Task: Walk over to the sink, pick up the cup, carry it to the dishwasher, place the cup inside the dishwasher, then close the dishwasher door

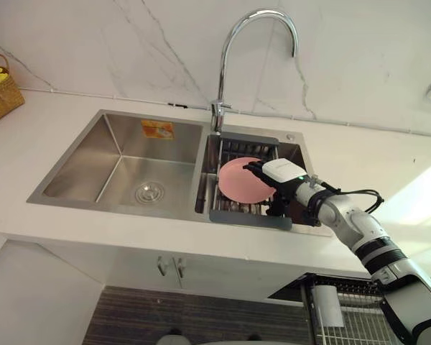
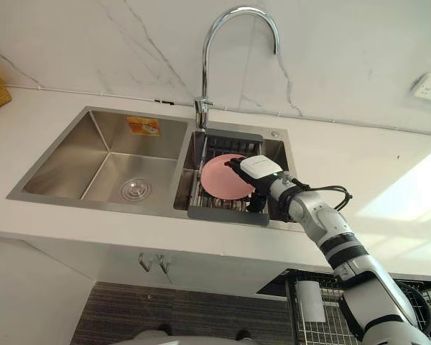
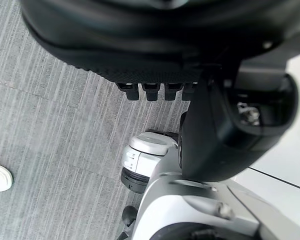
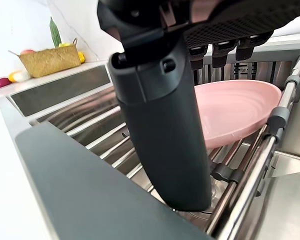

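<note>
Rim and thumb are the pair that matters; the pink dish (image 1: pixel 237 181), a shallow round thing rather than a tall cup, leans tilted in the grey rack (image 1: pixel 248 218) set across the right basin of the sink (image 1: pixel 86 162), just below the tap (image 1: pixel 226 50). The right robot hand (image 1: pixel 281 177) is over the dish's right edge, so the dish lies to the robot's left of the palm; the fingers (image 1: pixel 253 169) reach over the upper rim; the thumb (image 4: pixel 165 125) stands straight on the near side, between the dish and the rack's front bar. The hand looks released, spread around the rim and not pinched on it; whether any finger already touches the dish I cannot tell. Being round, the dish has no long axis; what counts is its tilt, with the rim running across the hand's opening, so closing thumb against fingers should catch the edge, in my judgement. The right arm is plainly the nearer one; the left robot hand (image 3: pixel 140 45) hangs low over the floor (image 3: pixel 50 150), and it is released. A wire basket (image 1: pixel 345 330) shows below the surface (image 1: pixel 43 129) on the robot's right, probably where the dish is bound.
</note>
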Available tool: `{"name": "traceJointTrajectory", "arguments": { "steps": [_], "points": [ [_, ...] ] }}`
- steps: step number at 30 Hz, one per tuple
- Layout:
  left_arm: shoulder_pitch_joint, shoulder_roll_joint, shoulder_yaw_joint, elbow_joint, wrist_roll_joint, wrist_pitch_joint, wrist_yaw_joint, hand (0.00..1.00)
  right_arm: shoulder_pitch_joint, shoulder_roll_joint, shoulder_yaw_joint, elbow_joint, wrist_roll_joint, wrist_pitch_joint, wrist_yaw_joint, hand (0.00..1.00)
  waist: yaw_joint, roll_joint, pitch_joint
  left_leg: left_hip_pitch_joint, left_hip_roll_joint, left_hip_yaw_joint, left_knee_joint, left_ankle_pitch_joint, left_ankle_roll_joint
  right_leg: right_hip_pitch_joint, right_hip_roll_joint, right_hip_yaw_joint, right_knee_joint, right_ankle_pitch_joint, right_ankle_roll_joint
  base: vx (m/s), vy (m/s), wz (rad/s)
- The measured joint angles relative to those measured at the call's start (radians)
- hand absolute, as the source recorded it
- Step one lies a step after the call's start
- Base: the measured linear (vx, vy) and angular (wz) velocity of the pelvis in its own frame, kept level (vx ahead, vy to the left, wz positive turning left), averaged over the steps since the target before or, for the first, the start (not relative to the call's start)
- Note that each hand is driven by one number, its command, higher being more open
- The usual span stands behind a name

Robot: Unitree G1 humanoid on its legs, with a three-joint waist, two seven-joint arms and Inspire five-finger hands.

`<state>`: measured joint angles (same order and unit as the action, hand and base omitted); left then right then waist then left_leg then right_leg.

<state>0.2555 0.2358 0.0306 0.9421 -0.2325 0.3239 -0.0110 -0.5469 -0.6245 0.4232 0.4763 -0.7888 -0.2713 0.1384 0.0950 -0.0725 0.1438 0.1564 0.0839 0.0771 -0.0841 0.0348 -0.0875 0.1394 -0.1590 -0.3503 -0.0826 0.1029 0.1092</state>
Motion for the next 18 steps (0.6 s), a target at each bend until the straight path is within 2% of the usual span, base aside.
{"name": "traceJointTrajectory", "arguments": {
  "steps": [9,18],
  "points": [
    [-0.001,0.001,-0.012,0.001,0.001,0.000,0.000,1.00,0.007,0.029,0.006,0.033,-0.065,0.035,-0.171,1.00,0.000,0.004,0.018,0.000,0.000,-0.001,0.000,0.001,0.000,0.001,0.000,-0.001,0.000,0.000,0.000,0.00,0.000,0.00],
    [-0.002,0.003,-0.036,0.004,0.026,0.000,-0.003,1.00,0.063,0.098,0.004,0.063,-0.152,0.078,-0.394,1.00,0.002,0.010,0.022,-0.001,-0.002,-0.001,0.000,0.001,0.000,0.001,-0.001,0.000,0.000,0.000,0.000,0.00,0.000,0.00]
  ]
}}
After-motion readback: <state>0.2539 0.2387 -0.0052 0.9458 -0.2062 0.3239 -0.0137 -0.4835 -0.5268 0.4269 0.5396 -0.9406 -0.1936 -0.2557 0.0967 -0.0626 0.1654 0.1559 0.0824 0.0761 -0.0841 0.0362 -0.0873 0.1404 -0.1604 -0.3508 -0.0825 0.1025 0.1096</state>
